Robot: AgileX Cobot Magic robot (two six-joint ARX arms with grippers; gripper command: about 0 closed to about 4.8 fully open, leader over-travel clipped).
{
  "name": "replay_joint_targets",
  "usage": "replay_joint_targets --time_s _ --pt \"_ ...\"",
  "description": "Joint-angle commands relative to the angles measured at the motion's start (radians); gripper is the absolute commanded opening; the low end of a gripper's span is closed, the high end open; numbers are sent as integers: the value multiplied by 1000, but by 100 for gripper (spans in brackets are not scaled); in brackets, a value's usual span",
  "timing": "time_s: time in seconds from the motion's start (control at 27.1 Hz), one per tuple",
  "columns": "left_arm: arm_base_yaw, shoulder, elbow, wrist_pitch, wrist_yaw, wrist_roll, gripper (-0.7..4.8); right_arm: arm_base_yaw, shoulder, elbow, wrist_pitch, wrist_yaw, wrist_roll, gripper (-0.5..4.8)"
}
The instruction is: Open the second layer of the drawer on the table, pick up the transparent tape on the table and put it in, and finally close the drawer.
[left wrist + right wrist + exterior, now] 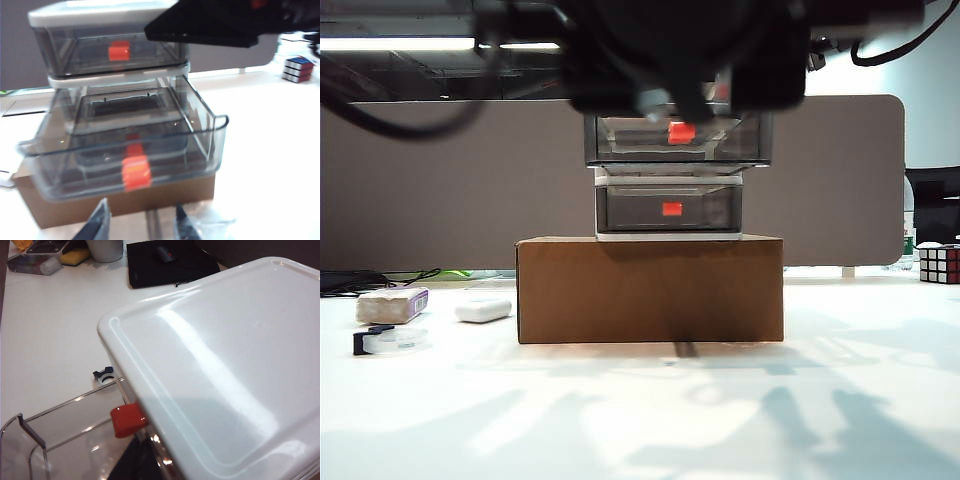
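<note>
My right tool's wrist camera looks down on the white top of the drawer (225, 365), and that tool is closed. My left tool (137, 225) shows only as two dark fingertips cut off at the frame's edge, parted with nothing between them, just in front of the pulled-out second layer of the drawer (130, 150). In the exterior view a dark blurred arm mass (680, 50) covers the cabinet's top tier, so from there I see only part of the stack.

The second layer juts out toward my left tool, its long axis running across the cabinet front, its red-orange tab (136, 172) facing the fingertips. As far as the blur lets me judge, the tray holds nothing. The cabinet stands on a brown cardboard box (650, 290).

The transparent tape (388, 340) lies flat on the worktop (720, 410), far to the left of the box, its black end pointing left. Behind it sit a beige block (392, 304) and a white oblong case (483, 309), near but apart. Bare worktop spreads in front of the box and around the tape. A puzzle cube (939, 264) stands at the far right edge.
</note>
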Motion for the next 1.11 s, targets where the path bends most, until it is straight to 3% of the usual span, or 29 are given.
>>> replay_joint_targets --time_s 0.04,0.22,0.37,0.41,0.59,0.74,0.92,1.0,1.11 --pt "-55 -125 -77 -6 -11 2 143 1 -4 6 -5 -6 3 -5" --pt "-56 -509 -242 -162 61 57 132 1 -4 6 -43 -65 4 -5" --pt "41 -817 -270 -515 222 35 117 1 -5 5 -58 -82 28 -5" --pt "130 -959 -270 -690 337 19 116 1 -5 5 -62 -106 31 -5" --pt "451 -1223 -270 -949 719 58 115 1 -6 5 -64 -161 30 -5" --pt "779 -1305 -270 -1046 1076 114 47 4 -6 5 -64 -164 30 -5" --pt "1205 -1242 -296 -1050 1509 267 49 7 -6 5 -65 -164 32 -5" --pt "1339 -1194 -306 -1049 1588 306 58 7 -6 5 -68 -164 34 -5" --pt "1562 -1118 -313 -1005 1695 72 58 7 -5 5 -77 -162 39 -5"
